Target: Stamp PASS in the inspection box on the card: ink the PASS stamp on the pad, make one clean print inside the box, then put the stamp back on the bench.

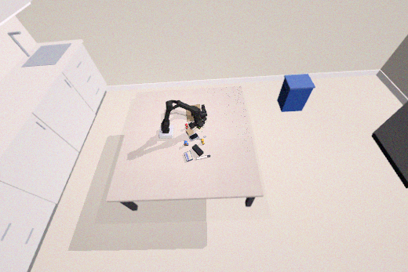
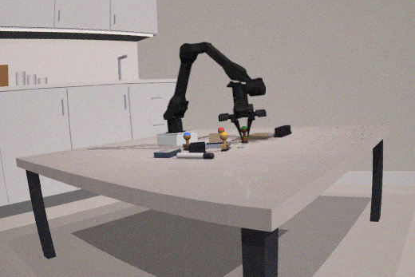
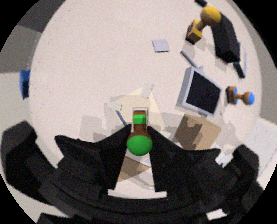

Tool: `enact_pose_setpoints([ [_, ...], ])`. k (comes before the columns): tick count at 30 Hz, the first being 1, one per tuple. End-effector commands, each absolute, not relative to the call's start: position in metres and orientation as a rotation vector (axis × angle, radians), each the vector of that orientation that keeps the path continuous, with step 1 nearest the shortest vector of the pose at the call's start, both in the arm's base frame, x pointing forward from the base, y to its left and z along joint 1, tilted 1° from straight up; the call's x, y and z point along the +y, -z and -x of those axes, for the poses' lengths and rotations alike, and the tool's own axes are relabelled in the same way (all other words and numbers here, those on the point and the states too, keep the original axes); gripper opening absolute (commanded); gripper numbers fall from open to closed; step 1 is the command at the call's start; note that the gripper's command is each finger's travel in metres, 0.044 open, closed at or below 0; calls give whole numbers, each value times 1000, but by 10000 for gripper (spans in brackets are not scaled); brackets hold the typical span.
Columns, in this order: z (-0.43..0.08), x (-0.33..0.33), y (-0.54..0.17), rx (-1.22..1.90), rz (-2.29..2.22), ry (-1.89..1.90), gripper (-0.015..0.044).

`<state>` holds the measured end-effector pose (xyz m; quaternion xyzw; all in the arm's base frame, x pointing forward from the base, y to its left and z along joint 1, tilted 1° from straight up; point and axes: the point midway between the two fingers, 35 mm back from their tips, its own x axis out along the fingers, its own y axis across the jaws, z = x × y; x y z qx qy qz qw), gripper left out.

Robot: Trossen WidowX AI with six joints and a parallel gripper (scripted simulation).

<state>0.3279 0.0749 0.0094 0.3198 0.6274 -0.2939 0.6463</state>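
My gripper [image 2: 244, 136] [image 3: 139, 127] is shut on the green-knobbed stamp [image 2: 244, 128] [image 3: 139, 145], which has a brown handle and stands upright, low over the pale cream card [image 3: 156, 112]. A thin pale outline shows around the stamp's base in the wrist view; the base hides what is under it. Whether the base touches the card cannot be told. The ink pad [image 1: 193, 136] [image 3: 204, 92], dark in a grey frame, lies open to the right of the gripper in the wrist view. No print can be made out.
A yellow stamp [image 2: 224, 136] [image 3: 210, 16], a blue stamp [image 2: 187, 136] [image 3: 250, 98] and a red stamp [image 2: 221, 129] stand on the bench. A tan block [image 3: 206, 131] is beside the pad. A black block [image 1: 198, 150] and a white marker [image 2: 191, 156] lie farther off.
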Motion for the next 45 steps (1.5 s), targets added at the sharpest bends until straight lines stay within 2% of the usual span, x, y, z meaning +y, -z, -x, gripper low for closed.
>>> enact_pose_setpoints([
  [1,-329,74,-6,1423,-728,677,0],
  [45,-329,74,-23,1423,-728,677,0],
])
